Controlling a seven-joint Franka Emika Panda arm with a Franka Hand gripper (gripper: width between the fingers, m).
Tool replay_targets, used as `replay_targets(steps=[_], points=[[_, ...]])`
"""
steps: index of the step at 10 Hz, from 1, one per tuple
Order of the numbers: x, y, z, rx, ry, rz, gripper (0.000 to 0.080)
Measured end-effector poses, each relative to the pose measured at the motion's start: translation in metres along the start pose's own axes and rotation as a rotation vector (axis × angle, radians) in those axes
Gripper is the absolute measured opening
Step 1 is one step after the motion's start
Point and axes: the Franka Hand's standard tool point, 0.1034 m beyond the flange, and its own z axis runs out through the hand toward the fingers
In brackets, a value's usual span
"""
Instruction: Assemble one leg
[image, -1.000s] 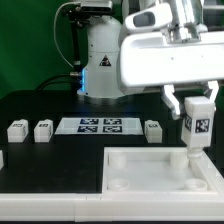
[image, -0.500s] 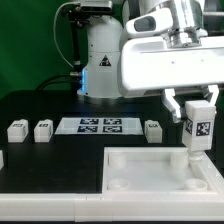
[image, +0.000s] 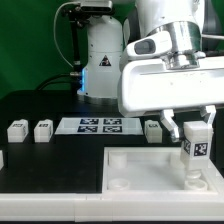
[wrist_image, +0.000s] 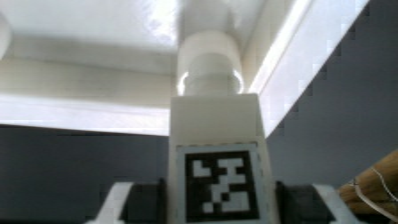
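Observation:
My gripper (image: 196, 140) is shut on a leg (image: 196, 148), a small white block with a black-and-white tag on its face. The leg hangs upright over the corner socket of the white tabletop (image: 140, 162) on the exterior view's right, its lower end at or in the socket (image: 196, 181). In the wrist view the leg (wrist_image: 219, 160) stands between my fingers (wrist_image: 132, 203) and its rounded end meets the tabletop (wrist_image: 98, 90). Three more legs lie on the table: two on the exterior view's left (image: 17, 129) (image: 42, 130) and one beside my gripper (image: 153, 128).
The marker board (image: 96, 126) lies flat behind the tabletop, in front of the robot base (image: 100, 60). A low white rim (image: 40, 202) runs along the table's near edge. A small white part (image: 2, 158) shows at the exterior view's far left.
My gripper has come down with the leg, and the leg's lower end now sits lower at the tabletop's corner socket. The loose legs and the tabletop have not moved.

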Motion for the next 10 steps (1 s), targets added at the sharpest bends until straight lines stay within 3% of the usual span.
replay_targets(steps=[10], points=[[-0.001, 0.003, 0.013, -0.002, -0.006, -0.018, 0.0297]])
